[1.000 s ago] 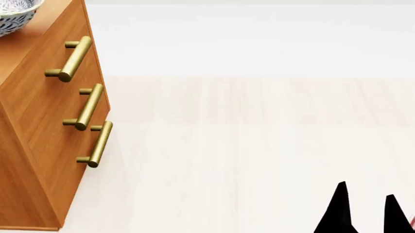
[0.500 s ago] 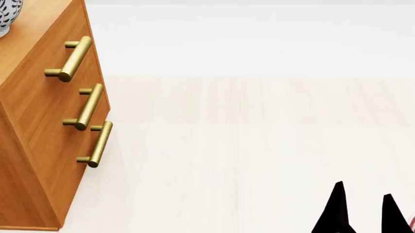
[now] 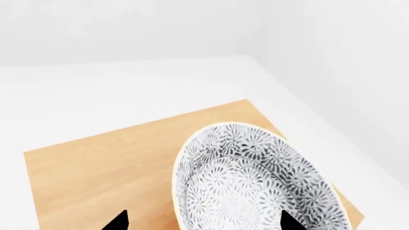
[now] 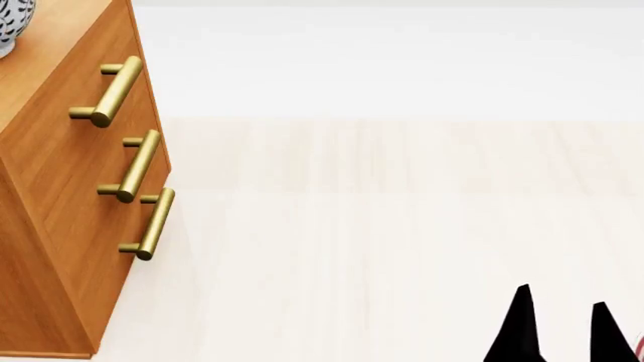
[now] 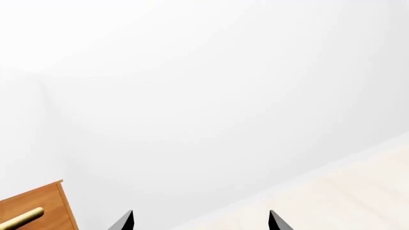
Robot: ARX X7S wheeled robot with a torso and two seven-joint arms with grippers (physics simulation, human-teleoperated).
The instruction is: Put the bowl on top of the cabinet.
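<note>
The bowl [image 3: 255, 187], white with a dense grey-black floral pattern, rests on the orange-brown top of the cabinet [image 3: 96, 172], near one corner. My left gripper [image 3: 204, 223] is open and hangs over it. One tip is outside the bowl's rim and the other is over its inside. The head view shows only a sliver of the bowl [image 4: 12, 23], at the top left on the cabinet [image 4: 60, 196]. My right gripper [image 4: 562, 320] is open and empty, low at the right above the floor. From the right wrist, the gripper [image 5: 200, 221] faces a white wall.
Three brass bar handles [image 4: 131, 166] stick out from the cabinet's drawer fronts. Pale wood floor [image 4: 403, 226] spreads to the right of the cabinet up to a white wall. A cabinet corner with a handle [image 5: 28, 216] shows in the right wrist view.
The bowl slid left across the cabinet top, almost out of the head view, then stayed put. The right gripper's tips shifted slightly left.
</note>
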